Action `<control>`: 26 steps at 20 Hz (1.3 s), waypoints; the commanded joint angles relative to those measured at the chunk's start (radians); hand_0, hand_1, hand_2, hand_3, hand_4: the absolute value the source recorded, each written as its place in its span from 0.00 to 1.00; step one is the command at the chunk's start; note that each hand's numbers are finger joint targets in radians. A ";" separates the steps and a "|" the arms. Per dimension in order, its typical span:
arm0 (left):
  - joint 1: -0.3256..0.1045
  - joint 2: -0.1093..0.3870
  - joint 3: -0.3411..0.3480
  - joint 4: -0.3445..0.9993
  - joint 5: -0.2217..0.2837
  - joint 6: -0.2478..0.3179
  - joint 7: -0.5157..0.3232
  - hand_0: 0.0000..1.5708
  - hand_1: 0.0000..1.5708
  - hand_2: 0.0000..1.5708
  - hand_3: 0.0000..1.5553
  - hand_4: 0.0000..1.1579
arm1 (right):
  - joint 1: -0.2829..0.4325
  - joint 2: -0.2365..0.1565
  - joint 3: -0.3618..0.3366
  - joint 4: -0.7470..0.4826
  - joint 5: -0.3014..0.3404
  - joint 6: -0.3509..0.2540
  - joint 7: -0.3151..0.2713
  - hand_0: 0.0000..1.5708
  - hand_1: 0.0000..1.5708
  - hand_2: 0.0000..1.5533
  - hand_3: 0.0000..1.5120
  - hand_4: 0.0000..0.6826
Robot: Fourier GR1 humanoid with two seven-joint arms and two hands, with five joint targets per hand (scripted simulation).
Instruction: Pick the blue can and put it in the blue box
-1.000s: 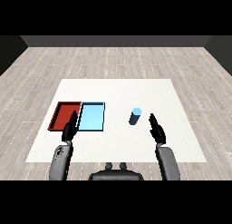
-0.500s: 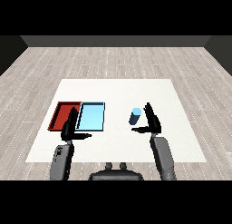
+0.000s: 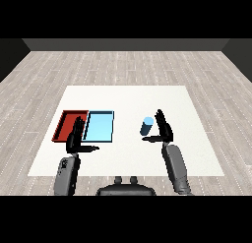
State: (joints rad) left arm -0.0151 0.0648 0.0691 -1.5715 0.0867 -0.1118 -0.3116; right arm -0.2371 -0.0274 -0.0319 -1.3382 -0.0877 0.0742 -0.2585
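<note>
Two trays lie side by side on the table, the left tray touching the right tray. The can stands on the table, well apart to the right of both trays. The right hand is just beside the can on its right, and the left hand is over the right part of the left tray.

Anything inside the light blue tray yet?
No. The light blue tray shows only its bare floor; the left hand covers the red tray's near right corner. The blue can stands outside, by the right hand.
</note>
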 commanded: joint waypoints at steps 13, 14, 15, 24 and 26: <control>0.035 0.000 0.010 -0.072 0.031 -0.010 0.021 0.00 0.00 0.00 0.00 0.00 | -0.112 -0.046 -0.104 0.222 -0.059 -0.007 -0.033 0.00 0.00 0.00 0.00 0.00; -0.019 0.021 0.038 0.049 0.041 -0.043 -0.033 0.00 0.00 0.00 0.00 0.00 | -0.185 0.012 -0.081 0.324 -0.020 -0.062 -0.084 0.00 0.00 0.00 0.00 0.00; -0.037 -0.006 0.003 0.009 -0.001 0.011 0.010 0.00 0.00 0.00 0.00 0.00 | -0.128 -0.030 -0.108 0.304 -0.055 -0.010 -0.093 0.00 0.00 0.00 0.00 0.00; 0.005 -0.017 0.005 -0.032 0.029 0.003 0.027 0.00 0.00 0.00 0.00 0.00 | -0.264 -0.032 -0.139 0.581 -0.063 -0.003 -0.172 0.00 0.00 0.00 0.00 0.00; 0.009 -0.027 -0.013 -0.085 0.034 0.010 0.064 0.00 0.00 0.00 0.00 0.00 | -0.342 -0.047 -0.170 0.711 -0.069 0.021 -0.239 0.00 0.00 0.00 0.00 0.00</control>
State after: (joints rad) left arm -0.0048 0.0627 0.0828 -1.6160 0.1364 -0.1324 -0.2794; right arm -0.4968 -0.0544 -0.1651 -0.8089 -0.1515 0.0656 -0.4043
